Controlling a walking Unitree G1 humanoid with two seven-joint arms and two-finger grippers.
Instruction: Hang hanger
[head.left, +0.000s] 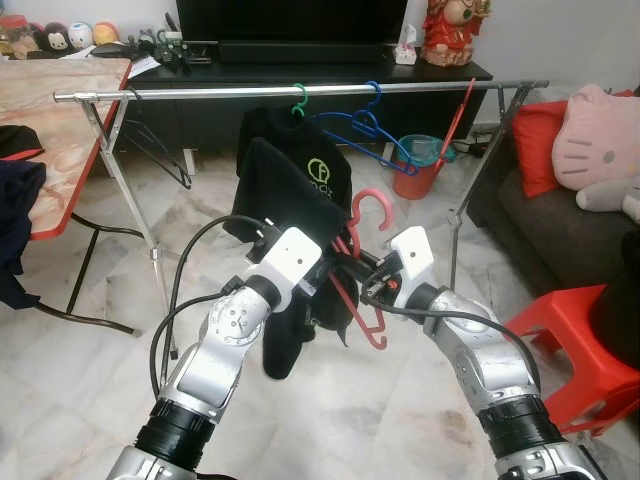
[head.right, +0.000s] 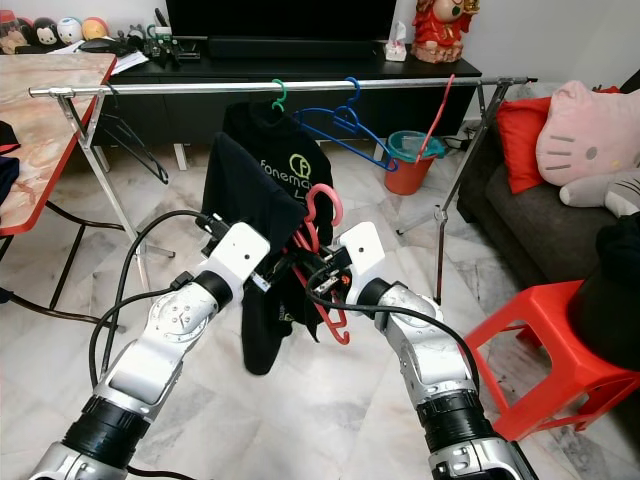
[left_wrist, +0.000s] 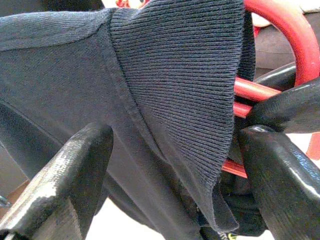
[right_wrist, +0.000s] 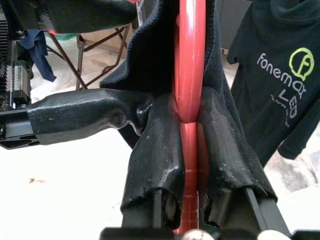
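While both arms reach forward below the rail, the scene reads left to right:
Left gripper (left_wrist: 170, 150): jaws spread wide around the ribbed collar of the dark garment (left_wrist: 75, 75), not pinching it.
Red hanger (head.left: 368, 215): held in front of the robot, between the two grippers, hook up and well below the rail; the dark garment drapes from it.
Right gripper (right_wrist: 187, 145): jaws closed tight on the red hanger's stem, one on each side.
Rail (head.left: 300, 91): silver bar across the room, carrying a black printed shirt (head.left: 315, 165) on a green hanger (head.left: 298, 97), then blue hangers (head.left: 365, 125).
Right edge: red stool (head.left: 570, 345) on the marble floor (head.left: 80, 370).
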